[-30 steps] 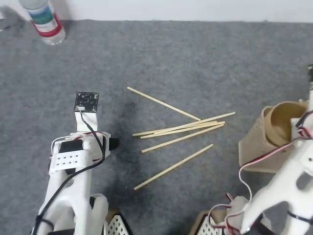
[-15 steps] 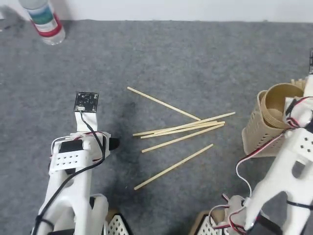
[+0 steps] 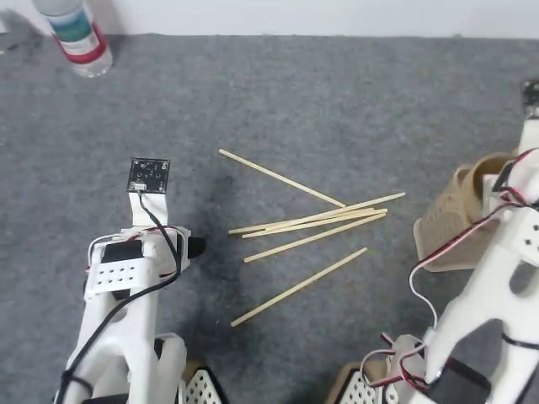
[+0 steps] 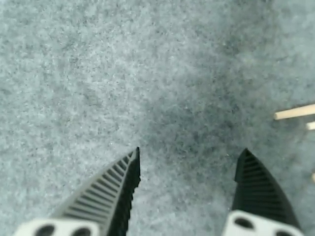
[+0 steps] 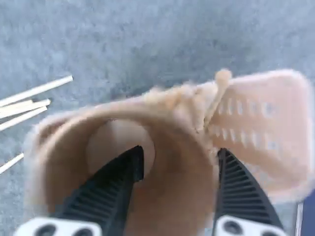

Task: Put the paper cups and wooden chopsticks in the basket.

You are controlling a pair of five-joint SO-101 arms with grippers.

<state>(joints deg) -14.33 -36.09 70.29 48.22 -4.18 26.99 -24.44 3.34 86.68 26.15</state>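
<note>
Several wooden chopsticks (image 3: 307, 223) lie loose mid-bench (image 3: 295, 93). Left end effector (image 4: 189, 152) is spread just beside them. Right end effector (image 5: 179, 150) is spread over the paper cup (image 5: 64, 142), which seems to sit in the basket (image 5: 261, 123), though it's blurry.

A gray carpet (image 3: 337, 93) covers the whole table. It looks soft and fuzzy, with tiny light and dark specks all over. Along the far edge runs a plain white strip (image 3: 295, 17); it could be a wall, but it is hard to tell. In the far left corner a clear plastic bottle (image 3: 74, 34) stands on the carpet, just by the white strip. Its label (image 3: 77, 35) is white and green with a red band. The light is soft. A faint dark shadow (image 3: 221, 187) lies on the carpet near the middle.
</note>
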